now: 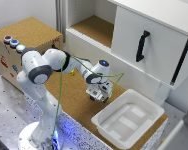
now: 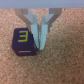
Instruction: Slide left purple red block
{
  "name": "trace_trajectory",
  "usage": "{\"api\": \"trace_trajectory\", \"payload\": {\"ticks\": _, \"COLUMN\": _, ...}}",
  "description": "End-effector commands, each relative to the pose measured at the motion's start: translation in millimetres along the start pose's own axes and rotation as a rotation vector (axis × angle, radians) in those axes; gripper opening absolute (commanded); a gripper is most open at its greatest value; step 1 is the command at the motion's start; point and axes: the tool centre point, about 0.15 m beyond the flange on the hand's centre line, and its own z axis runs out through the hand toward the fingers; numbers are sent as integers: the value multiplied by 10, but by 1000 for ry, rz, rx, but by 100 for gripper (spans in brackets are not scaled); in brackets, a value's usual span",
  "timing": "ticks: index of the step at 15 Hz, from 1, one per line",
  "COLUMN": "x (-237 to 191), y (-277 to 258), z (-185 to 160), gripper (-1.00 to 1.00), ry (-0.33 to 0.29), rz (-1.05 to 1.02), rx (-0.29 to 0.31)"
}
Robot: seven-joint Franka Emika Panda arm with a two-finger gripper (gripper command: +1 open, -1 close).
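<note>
The tool (image 1: pixel 99 95) sits low over the cork counter (image 1: pixel 69 95), near the white tub (image 1: pixel 126 117) and well apart from the yellow cube (image 1: pixel 72 73). In the wrist view the block (image 2: pixel 23 41) lies on the counter, a dark purple cube with yellow markings on its faces. The fingers (image 2: pixel 42 32) stand narrow, close together with nothing between them, and their tips are just beside one side face of the block; whether they touch it cannot be told from the blurred picture. In the exterior view the block is hidden under the tool. Judgement: the approach step is done, with the narrow fingers set as a pusher against the block's flank, and the slide itself is at most just beginning. What remains is the sideways push along the counter toward the left, keeping the fingertips low enough to bear on the face and not ride over the top edge, then a lift clear of the block
</note>
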Motion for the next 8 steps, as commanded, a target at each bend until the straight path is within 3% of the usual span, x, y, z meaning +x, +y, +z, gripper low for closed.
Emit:
{"api": "trace_trajectory", "payload": {"ticks": 1, "x": -6, "y": -358, "z": 17, "gripper": -100, "ry": 4, "rz": 12, "rx": -46}}
{"api": "trace_trajectory", "payload": {"ticks": 8, "x": 16, "y": -800, "z": -3, "gripper": -100, "ry": 5, "rz": 18, "rx": -49}}
